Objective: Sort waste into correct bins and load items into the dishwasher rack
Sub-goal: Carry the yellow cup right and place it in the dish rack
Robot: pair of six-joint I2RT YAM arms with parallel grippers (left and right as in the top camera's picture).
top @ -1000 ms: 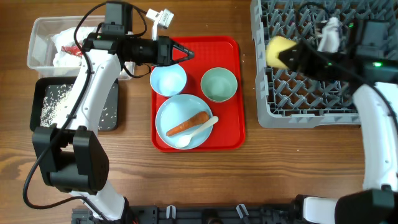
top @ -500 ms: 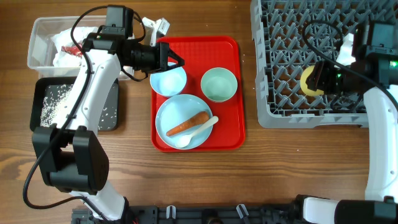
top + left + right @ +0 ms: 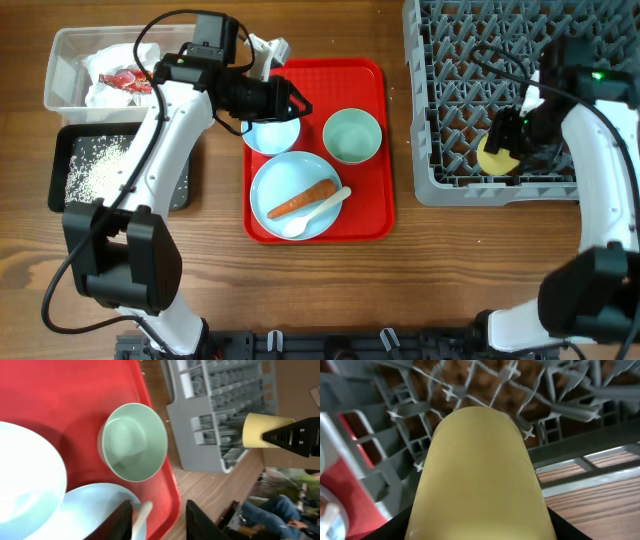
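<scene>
My right gripper (image 3: 508,140) is shut on the small yellow cup (image 3: 494,158) (image 3: 477,475) and holds it low over the front row of the grey dishwasher rack (image 3: 470,60). My left gripper (image 3: 296,101) is open and empty above the light blue bowl (image 3: 270,133). The mint green bowl (image 3: 351,136) (image 3: 132,442) stands to its right. The large light blue plate (image 3: 272,180) carries the orange carrot (image 3: 302,199) and the white spoon (image 3: 316,211). The clear tub (image 3: 62,60) holds white napkins (image 3: 100,92) and a red wrapper (image 3: 128,80). The black tray (image 3: 70,195) holds white rice (image 3: 95,170).
The bowls and plate sit on a flat red serving tray (image 3: 375,215) in the middle of the wooden table. The rack also shows at the upper right of the left wrist view (image 3: 220,405). The tub and black tray stand at the far left.
My right gripper has carried the yellow cup from the rack's left rim down to its front row. My left gripper has drawn back left, then moved right again over the blue bowl.
</scene>
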